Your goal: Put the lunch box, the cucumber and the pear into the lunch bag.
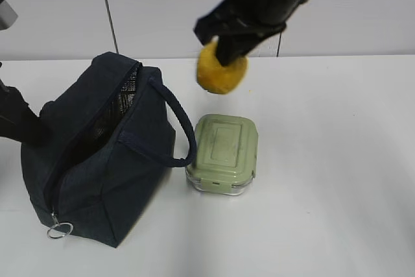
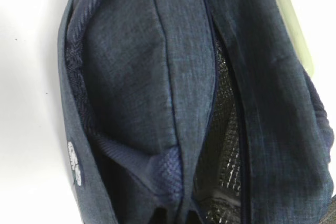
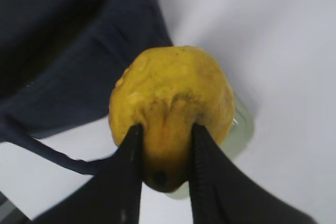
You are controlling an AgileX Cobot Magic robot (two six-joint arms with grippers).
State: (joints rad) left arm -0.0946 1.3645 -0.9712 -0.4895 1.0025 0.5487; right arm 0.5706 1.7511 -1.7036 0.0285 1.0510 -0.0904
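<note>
My right gripper (image 1: 225, 54) is shut on the yellow-orange pear (image 1: 222, 73) and holds it in the air behind the lunch box (image 1: 224, 150). In the right wrist view both fingers clamp the pear (image 3: 170, 90), with the lunch box (image 3: 242, 129) showing below it. The navy lunch bag (image 1: 104, 167) stands at the left, zipper open, its dark mesh lining showing. My left gripper (image 2: 177, 216) pinches the bag's (image 2: 131, 77) opening edge; only the fingertips show. The left arm (image 1: 14, 120) is against the bag's left side. The cucumber is out of view.
The bag's looped handle (image 1: 180, 124) hangs over toward the lunch box and nearly touches it. A metal ring pull (image 1: 59, 229) lies at the bag's near corner. White table (image 1: 324, 160) stretches to the right of the box.
</note>
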